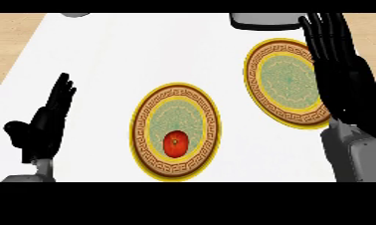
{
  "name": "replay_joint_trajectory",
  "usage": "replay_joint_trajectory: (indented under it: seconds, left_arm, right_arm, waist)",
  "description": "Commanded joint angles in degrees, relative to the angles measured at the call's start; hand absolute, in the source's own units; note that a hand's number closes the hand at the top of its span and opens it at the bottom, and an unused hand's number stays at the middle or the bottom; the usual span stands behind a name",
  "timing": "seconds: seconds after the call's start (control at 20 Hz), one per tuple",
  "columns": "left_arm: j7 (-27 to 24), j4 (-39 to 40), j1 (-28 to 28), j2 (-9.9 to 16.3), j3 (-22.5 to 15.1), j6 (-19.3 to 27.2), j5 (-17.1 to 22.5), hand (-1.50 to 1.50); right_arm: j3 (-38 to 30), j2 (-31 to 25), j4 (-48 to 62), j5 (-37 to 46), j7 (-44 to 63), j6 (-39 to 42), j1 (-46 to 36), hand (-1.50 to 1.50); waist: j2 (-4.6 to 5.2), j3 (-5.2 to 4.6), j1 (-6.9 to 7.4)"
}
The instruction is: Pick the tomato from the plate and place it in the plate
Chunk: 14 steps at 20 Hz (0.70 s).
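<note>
Tomato [175, 144] on near part of centre plate [150, 119], second plate [283, 87] far right, my right hand [339, 74] fingers straight over that plate's right edge, my left hand [46, 119] open, resting near left, white counter [110, 59]

No readable text, labels, brands or numbers anywhere in view
</note>
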Motion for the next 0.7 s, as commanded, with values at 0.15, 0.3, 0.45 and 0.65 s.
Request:
replay_joint_trajectory:
  seconds: [0.15,0.3,0.45,0.65]
  left_arm:
    - [4.39,0.63,-4.88,0.42,-1.22,-1.26,-0.62,0.00]
    - [5.16,2.34,-4.13,1.04,-1.39,-2.82,0.13,0.00]
    - [6.09,3.48,-5.31,-0.62,-2.22,-3.48,1.04,0.00]
    - [9.74,3.23,-7.51,1.03,-0.21,-5.96,2.78,0.00]
  right_arm:
    - [11.88,5.62,11.92,-0.29,5.84,6.47,-3.34,1.50]
    - [14.17,-9.77,8.55,19.19,3.18,6.55,-7.03,1.50]
    - [11.26,9.52,19.64,12.32,-3.49,-8.11,4.71,-1.50]
    - [16.50,11.02,31.61,15.04,-18.24,-2.50,6.18,-1.50]
  waist:
    - [1.10,-0.91,0.92]
    - [-0.42,-2.59,-0.43]
    - [1.52,-0.72,-0.36]
    - [0.70,-0.86,-0.37]
